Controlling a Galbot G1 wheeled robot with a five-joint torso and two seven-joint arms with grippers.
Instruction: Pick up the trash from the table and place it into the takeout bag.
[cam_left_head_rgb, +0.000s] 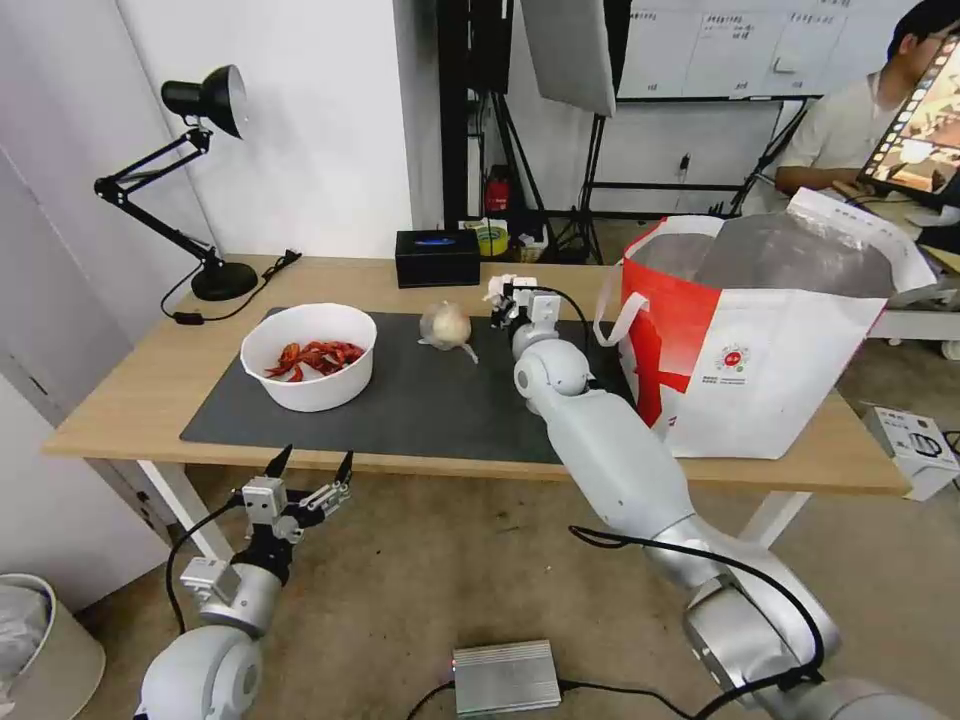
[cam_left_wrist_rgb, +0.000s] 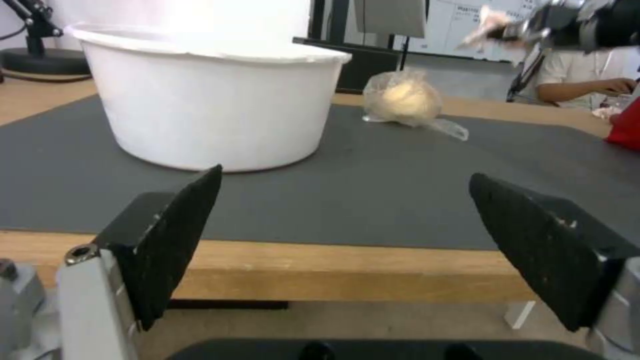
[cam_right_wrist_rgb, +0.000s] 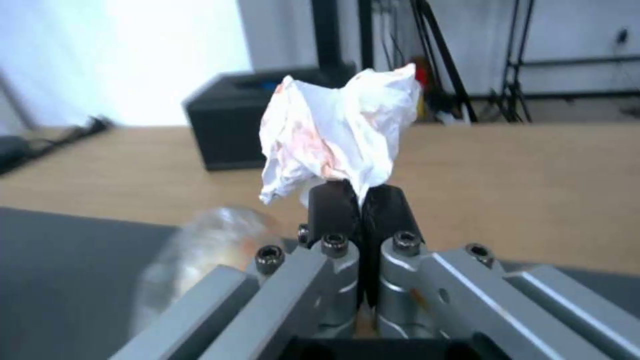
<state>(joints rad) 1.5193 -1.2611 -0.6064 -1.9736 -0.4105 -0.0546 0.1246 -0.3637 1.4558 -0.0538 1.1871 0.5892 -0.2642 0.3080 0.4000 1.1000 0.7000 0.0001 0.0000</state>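
Clearly, the crumpled white tissue (cam_right_wrist_rgb: 340, 132) is pinched between the closed fingers of the right gripper (cam_right_wrist_rgb: 360, 200), with the paper standing above the black pads and marked with orange-red stains; in the head view the right gripper (cam_left_head_rgb: 505, 295) is seen raised over the far edge of the dark grey mat (cam_left_head_rgb: 430, 400), between the balled clear plastic bag (cam_left_head_rgb: 446, 325) and the takeout bag (cam_left_head_rgb: 770, 340). The left gripper (cam_left_head_rgb: 310, 470) is held low in front of the near edge of the table (cam_left_head_rgb: 130, 400), its fingers (cam_left_wrist_rgb: 177, 240) spread wide apart and nothing touched or gripped by them. One white round bowl (cam_left_head_rgb: 310, 355) is counted on the mat, and red crayfish shells (cam_left_head_rgb: 315, 357) are contained in it. One balled clear plastic bag is seen lying on the mat near the bowl, something pale being wrapped inside it. One takeout bag is stood upright on the right end of the table, its mouth open and its silver foil lining exposed; what lies inside cannot be told. One black tissue box (cam_left_head_rgb: 437, 257) is placed at the far edge of the table, and one black desk lamp (cam_left_head_rgb: 190, 170) is set at the far left corner.
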